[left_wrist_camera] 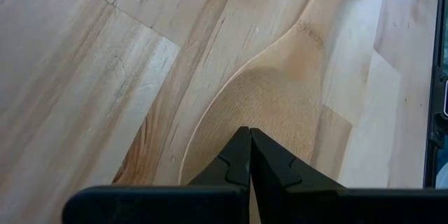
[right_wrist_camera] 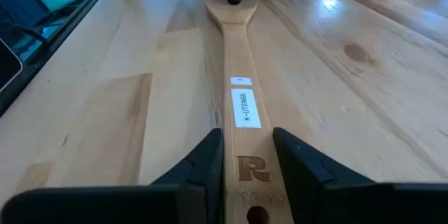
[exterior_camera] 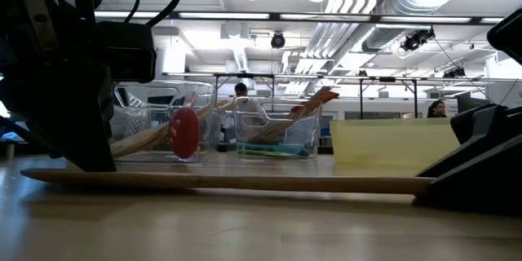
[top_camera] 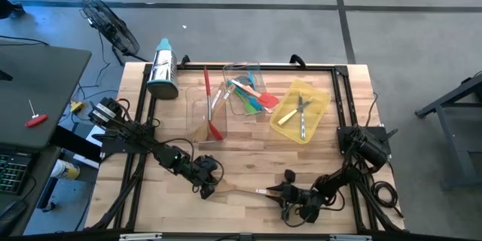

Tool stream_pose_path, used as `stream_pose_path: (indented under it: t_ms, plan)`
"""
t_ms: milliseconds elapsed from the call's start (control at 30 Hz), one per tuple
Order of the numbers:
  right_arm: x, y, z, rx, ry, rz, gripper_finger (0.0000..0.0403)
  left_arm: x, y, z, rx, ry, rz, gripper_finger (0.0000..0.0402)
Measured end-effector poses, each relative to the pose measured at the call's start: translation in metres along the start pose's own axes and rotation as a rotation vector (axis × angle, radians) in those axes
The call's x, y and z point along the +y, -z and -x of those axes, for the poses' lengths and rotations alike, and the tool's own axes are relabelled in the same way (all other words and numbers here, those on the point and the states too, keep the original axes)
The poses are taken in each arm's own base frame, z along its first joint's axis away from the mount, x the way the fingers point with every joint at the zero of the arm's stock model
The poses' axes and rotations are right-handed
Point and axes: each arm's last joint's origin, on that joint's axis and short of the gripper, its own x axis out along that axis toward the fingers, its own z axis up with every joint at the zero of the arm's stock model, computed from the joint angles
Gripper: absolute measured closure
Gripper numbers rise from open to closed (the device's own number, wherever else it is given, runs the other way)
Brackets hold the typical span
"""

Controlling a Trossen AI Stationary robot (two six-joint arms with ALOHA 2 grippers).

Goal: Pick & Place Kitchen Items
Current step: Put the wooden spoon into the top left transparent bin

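Observation:
A wooden spoon (top_camera: 245,190) lies flat along the table's near edge, its bowl (left_wrist_camera: 273,91) toward the left and its handle toward the right. My left gripper (top_camera: 209,187) is shut, with its tips down on the bowl. My right gripper (top_camera: 273,191) comes in low from the right and is closed on the handle's free end. Other kitchen items lie in trays at the far side. These include a red spatula (top_camera: 209,105), teal and green spatulas (top_camera: 248,96) and metal cutlery (top_camera: 302,111). My left gripper presses its shut fingertips (left_wrist_camera: 249,136) down on the spoon's bowl, slanting down from the table's left. The bowl lies on the table. My right gripper pinches the handle's two long edges near the free end with the hole (right_wrist_camera: 255,182). Its fingers lie along the handle, nearly level, and come from the table's right. The spoon rests flat on the table.
Two clear trays (top_camera: 242,71) and a yellow tray (top_camera: 320,98) stand at the far middle and right. A steel grater with a teal top (top_camera: 162,68) lies at the far left. Bare wood lies between the trays and the spoon.

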Motion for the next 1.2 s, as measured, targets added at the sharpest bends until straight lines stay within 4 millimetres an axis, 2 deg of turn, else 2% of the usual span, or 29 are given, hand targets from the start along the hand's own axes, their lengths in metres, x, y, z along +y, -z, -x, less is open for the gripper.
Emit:
stream_pose_path:
  t_ms: [433, 667, 967, 1200]
  plan:
    - [-0.002, -0.002, -0.002, 0.005, -0.001, -0.025, 0.0312, 0.0, 0.0, 0.0, -0.01, -0.001, -0.015, 0.0401]
    - [-0.002, -0.002, -0.002, 0.006, -0.003, -0.028, 0.0312, -0.007, -0.005, 0.002, -0.073, 0.089, -0.09, 0.0395]
    - [0.0, -0.003, -0.002, 0.014, -0.029, -0.046, 0.0312, -0.019, -0.015, 0.021, -0.146, 0.183, -0.083, 0.0367]
    - [0.001, -0.005, -0.002, 0.013, -0.039, -0.048, 0.0312, -0.056, -0.042, 0.062, -0.47, 0.539, -0.166, 0.0349]
